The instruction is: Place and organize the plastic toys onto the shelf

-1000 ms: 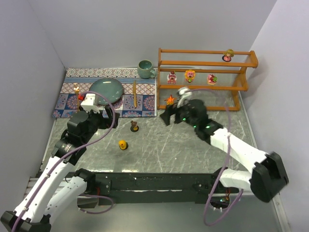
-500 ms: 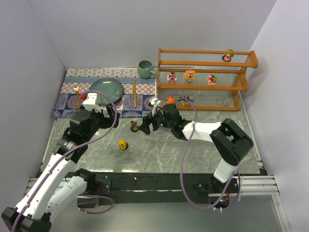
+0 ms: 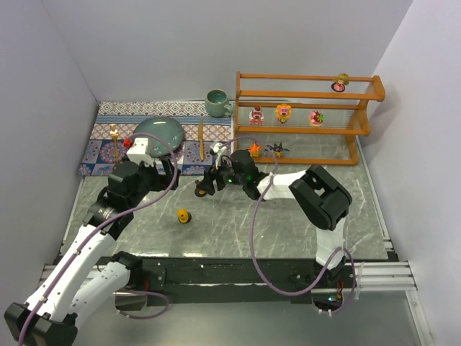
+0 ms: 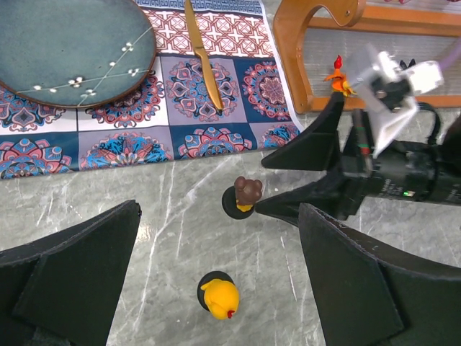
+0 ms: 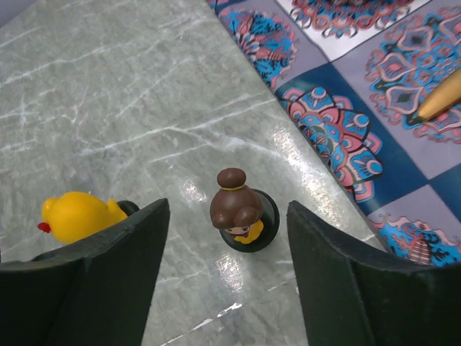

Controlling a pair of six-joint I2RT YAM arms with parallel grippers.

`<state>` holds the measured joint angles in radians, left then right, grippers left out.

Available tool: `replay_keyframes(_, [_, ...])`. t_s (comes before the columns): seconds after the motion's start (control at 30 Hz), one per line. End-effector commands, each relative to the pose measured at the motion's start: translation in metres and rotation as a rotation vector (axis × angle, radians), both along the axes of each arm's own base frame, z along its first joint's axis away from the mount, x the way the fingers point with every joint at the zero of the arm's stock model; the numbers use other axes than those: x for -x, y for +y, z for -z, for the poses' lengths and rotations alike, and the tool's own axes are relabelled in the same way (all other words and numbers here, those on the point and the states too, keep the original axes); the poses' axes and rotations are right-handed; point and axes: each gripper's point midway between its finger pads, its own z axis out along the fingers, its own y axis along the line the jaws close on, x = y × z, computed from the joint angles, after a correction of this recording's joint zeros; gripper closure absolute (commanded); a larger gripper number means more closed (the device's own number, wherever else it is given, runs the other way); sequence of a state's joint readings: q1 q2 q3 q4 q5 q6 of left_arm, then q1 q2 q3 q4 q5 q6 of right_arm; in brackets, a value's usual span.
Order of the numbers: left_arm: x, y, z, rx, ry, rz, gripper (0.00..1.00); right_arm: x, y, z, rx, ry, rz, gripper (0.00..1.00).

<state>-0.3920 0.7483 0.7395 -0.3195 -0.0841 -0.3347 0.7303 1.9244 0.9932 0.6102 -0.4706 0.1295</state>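
Observation:
A brown-haired toy (image 5: pixel 236 205) on a dark base stands upright on the marble between the fingers of my right gripper (image 5: pixel 227 210). The gripper is open, with a gap on both sides of the toy. A yellow toy (image 3: pixel 184 215) stands just beyond its left finger (image 5: pixel 122 245). My left gripper (image 4: pixel 218 216) hangs wide open above both toys, holding nothing. The shelf (image 3: pixel 360 130) at the far right carries three toys on its middle tier (image 3: pixel 283 112) and one on top (image 3: pixel 340 83). An orange creature (image 3: pixel 253 149) and a dark spiky one (image 3: pixel 276 151) stand at its foot.
A patterned mat (image 3: pixel 108 155) at the far left holds a teal plate (image 3: pixel 158 133), a wooden utensil (image 3: pixel 201 140) and one small figure (image 3: pixel 114 131). A teal mug (image 3: pixel 216 102) stands behind it. Walls close in on both sides.
My right arm swung left from the shelf's foot to the brown-haired toy, and its jaws have narrowed around it. The left arm crept slightly forward, still open.

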Motion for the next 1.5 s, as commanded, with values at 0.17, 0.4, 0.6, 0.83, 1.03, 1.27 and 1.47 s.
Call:
replay_keyframes(0.17, [-0.003,-0.004,-0.006,0.013,-0.026,0.019,0.03,-0.007,0.018,0.002,-0.039,-0.006,-0.06,0.39])
replay_keyframes(0.4, [-0.002,-0.004,-0.007,0.015,-0.028,0.021,0.03,-0.006,0.021,0.011,-0.033,0.007,-0.073,0.45])
replay_keyframes(0.6, [-0.003,-0.004,-0.006,0.014,-0.026,0.021,0.03,-0.007,0.022,0.016,-0.023,0.015,-0.077,0.47])
replay_keyframes(0.83, [-0.003,-0.004,-0.005,0.011,-0.023,0.021,0.03,-0.007,0.023,0.016,-0.02,0.009,-0.084,0.6])
replay_keyframes(1.03, [-0.002,-0.004,-0.006,0.013,-0.027,0.023,0.03,-0.002,0.022,0.009,-0.031,0.001,-0.099,0.79])
replay_keyframes(1.27, [-0.002,-0.003,-0.008,0.015,-0.033,0.02,0.03,0.007,0.009,-0.021,-0.041,-0.032,-0.077,0.9])
replay_keyframes(1.47, [-0.001,-0.003,-0.009,0.018,-0.034,0.019,0.03,0.009,-0.013,-0.057,-0.011,-0.057,0.007,0.95])
